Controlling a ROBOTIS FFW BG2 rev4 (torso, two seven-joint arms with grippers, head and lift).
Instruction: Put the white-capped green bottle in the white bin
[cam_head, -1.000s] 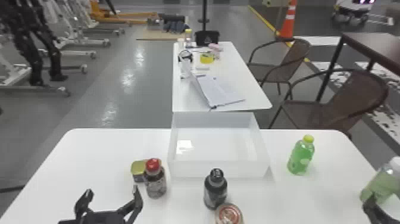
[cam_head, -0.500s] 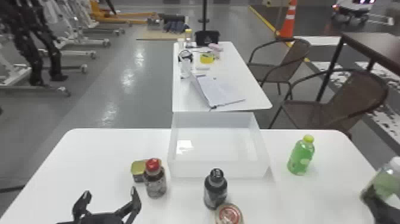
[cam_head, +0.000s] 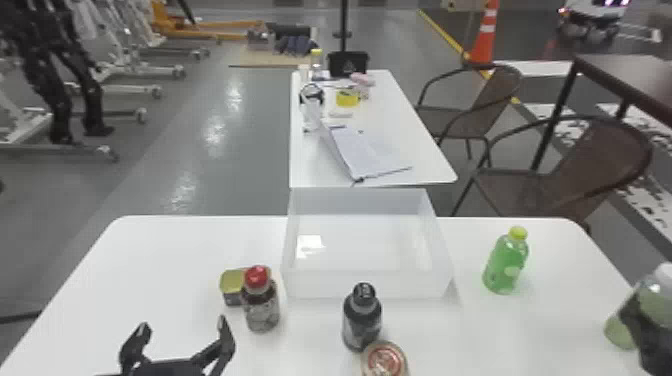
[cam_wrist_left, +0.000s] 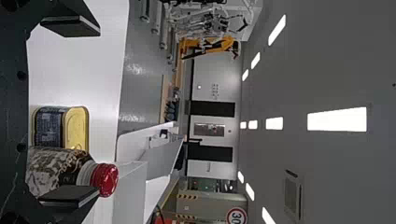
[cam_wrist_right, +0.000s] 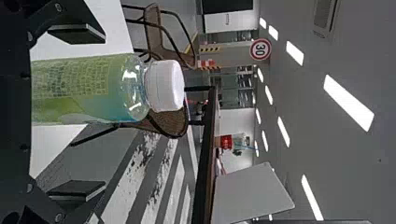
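While the white-capped green bottle (cam_wrist_right: 88, 88) stands on the bench (cam_head: 500, 340) between the widely parted, empty fingers of my right claw (cam_wrist_right: 103, 112), I judge I'm lining up, needing to centre and squeeze before lifting toward the white bin (cam_head: 367, 285).

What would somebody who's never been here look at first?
Probably the big white bin, by the middle of the table's far edge. Next, the bright green, yellow-capped bottle standing to its right. Up close, the white-capped bottle shows between the right gripper's open fingers.
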